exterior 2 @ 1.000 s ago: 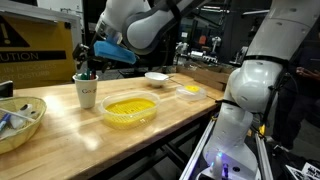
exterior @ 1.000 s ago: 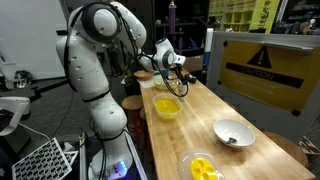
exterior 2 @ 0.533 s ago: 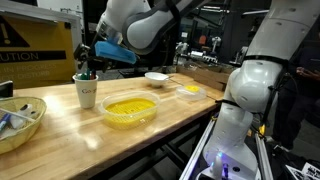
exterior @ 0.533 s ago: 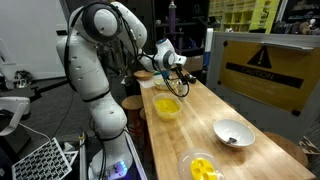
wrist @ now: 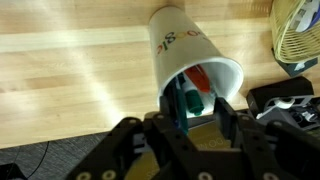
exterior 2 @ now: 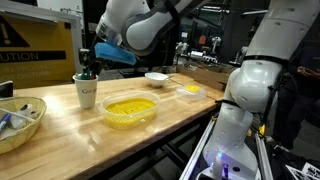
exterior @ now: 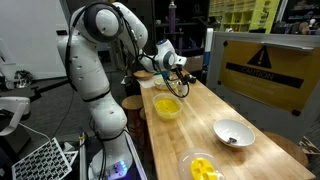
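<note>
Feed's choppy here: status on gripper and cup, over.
Gripper at cup mouth, jaws either side of teal marker, grip unconfirmed. Cup upright on table. Red marker crowding alongside.

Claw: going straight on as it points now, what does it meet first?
Probably the markers inside the white paper cup, right ahead of the claw; depth is unclear.

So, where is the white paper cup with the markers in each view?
Exterior view: white paper cup beyond the yellow bowl, under the gripper, partly hidden.
Exterior view: left, beside the yellow bowl.
Wrist view: centre, mouth towards the camera.
Shared landmark: the gripper right above the cup.
</note>
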Action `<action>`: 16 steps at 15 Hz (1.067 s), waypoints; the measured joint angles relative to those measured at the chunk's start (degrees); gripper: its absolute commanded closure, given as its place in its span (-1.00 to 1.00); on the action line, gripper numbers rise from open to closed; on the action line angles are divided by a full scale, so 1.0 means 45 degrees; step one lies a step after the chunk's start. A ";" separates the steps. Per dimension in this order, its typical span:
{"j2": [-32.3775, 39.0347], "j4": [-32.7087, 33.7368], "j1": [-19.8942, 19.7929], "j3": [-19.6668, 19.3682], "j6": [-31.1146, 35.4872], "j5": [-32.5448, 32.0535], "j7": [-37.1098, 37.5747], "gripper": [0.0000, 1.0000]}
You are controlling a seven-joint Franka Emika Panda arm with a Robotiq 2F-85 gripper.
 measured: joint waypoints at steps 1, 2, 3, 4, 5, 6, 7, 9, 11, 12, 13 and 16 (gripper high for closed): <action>0.0001 0.0000 0.0000 0.0000 0.0001 0.0000 -0.0012 0.75; 0.0001 0.0000 0.0000 0.0000 0.0002 0.0000 -0.0025 0.91; 0.0001 0.0000 0.0000 0.0000 0.0003 0.0000 -0.0035 0.99; 0.0002 0.0000 0.0000 0.0000 0.0004 0.0000 -0.0043 1.00; 0.0001 0.0002 0.0000 0.0000 0.0008 0.0000 -0.0053 0.96; 0.0001 0.0018 0.0000 0.0000 0.0011 0.0000 -0.0064 0.94; 0.0002 0.0020 0.0000 0.0000 0.0011 -0.0001 -0.0082 0.96; 0.0003 0.0020 0.0000 0.0000 0.0011 -0.0005 -0.0102 0.94; 0.0002 0.0020 0.0000 0.0000 0.0011 -0.0015 -0.0106 0.94; 0.0002 0.0022 0.0000 0.0001 0.0011 -0.0029 -0.0106 0.94; 0.0002 0.0025 0.0000 0.0002 0.0011 -0.0056 -0.0105 0.94; -0.0031 0.0034 0.0000 0.0036 0.0010 -0.0188 -0.0097 0.94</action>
